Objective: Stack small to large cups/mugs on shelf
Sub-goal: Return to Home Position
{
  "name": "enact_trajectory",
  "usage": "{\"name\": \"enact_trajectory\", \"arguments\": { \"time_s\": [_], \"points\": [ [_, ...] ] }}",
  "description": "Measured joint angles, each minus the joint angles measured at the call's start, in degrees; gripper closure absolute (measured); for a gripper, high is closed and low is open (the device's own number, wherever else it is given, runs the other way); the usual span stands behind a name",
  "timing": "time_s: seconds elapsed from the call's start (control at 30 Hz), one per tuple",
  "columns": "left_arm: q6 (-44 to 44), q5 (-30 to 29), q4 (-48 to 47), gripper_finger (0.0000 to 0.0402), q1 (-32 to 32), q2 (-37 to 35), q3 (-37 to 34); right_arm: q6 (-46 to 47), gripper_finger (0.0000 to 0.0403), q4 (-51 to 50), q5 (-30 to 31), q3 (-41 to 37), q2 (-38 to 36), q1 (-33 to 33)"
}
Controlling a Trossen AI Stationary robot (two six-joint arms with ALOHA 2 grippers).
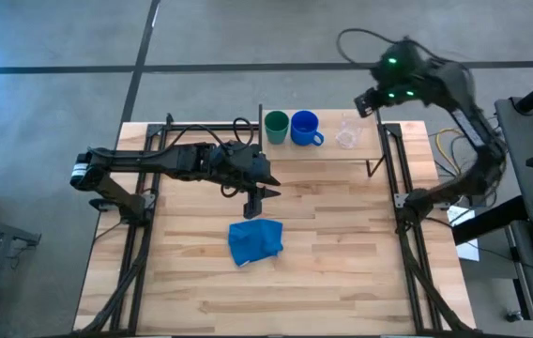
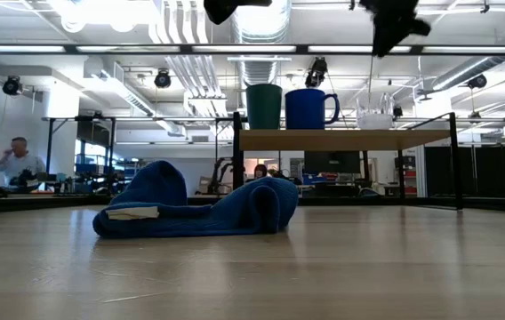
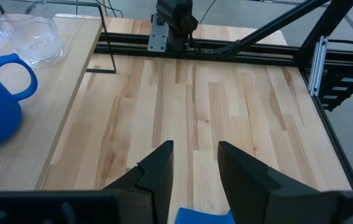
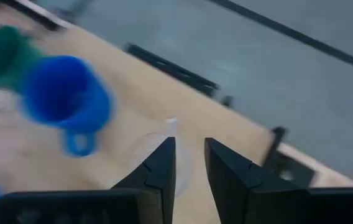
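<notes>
Three vessels stand in a row on the shelf (image 1: 327, 150), a light wood board with black uprights at the table's far edge. They are the dark green cup (image 1: 276, 126), the blue mug (image 1: 305, 128) with its handle toward the glass, and the clear glass (image 1: 346, 132). My left gripper (image 1: 253, 201) is open and hovers over the table's middle, just beyond the blue cloth (image 1: 255, 241). My right gripper (image 1: 372, 101) is raised above and beyond the glass, fingers narrowly apart, holding nothing. In the right wrist view the mug (image 4: 64, 93), the green cup (image 4: 2, 53) and the faint glass (image 4: 164, 140) lie below the right gripper (image 4: 189, 163).
The crumpled blue cloth (image 2: 199, 209) lies on the planked tabletop nearer than the shelf. Black frame rails (image 1: 393, 178) run along the table's left and right sides. Bare wood (image 3: 226, 106) stretches ahead of my left gripper (image 3: 195, 171). A person (image 2: 17, 164) sits far off in the room.
</notes>
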Motion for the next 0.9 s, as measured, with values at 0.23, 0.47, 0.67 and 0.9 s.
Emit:
{"name": "enact_trajectory", "arguments": {
  "time_s": [0.23, 0.47, 0.67, 0.9],
  "points": [
    [0.00, -0.04, 0.77, 0.0291, 0.00, -0.32, 0.11, 1.44, 0.0330, -0.13, -17.39, -1.13, -11.60, 3.95],
    [-0.15, -0.04, 0.32, 0.0291, 0.00, -2.26, 1.47, 8.69, 0.0333, 0.77, -20.00, -4.50, -21.43, 13.93],
    [-1.24, -2.30, -1.01, 0.0291, -0.03, -7.15, 1.90, 14.56, 0.0325, 16.39, -13.85, -15.53, -28.13, 23.72],
    [-4.81, -10.99, -9.10, 0.0291, -0.04, -14.81, 0.55, 18.82, 0.0328, 40.41, -11.75, -36.61, -31.18, 33.38]
  ]
}}
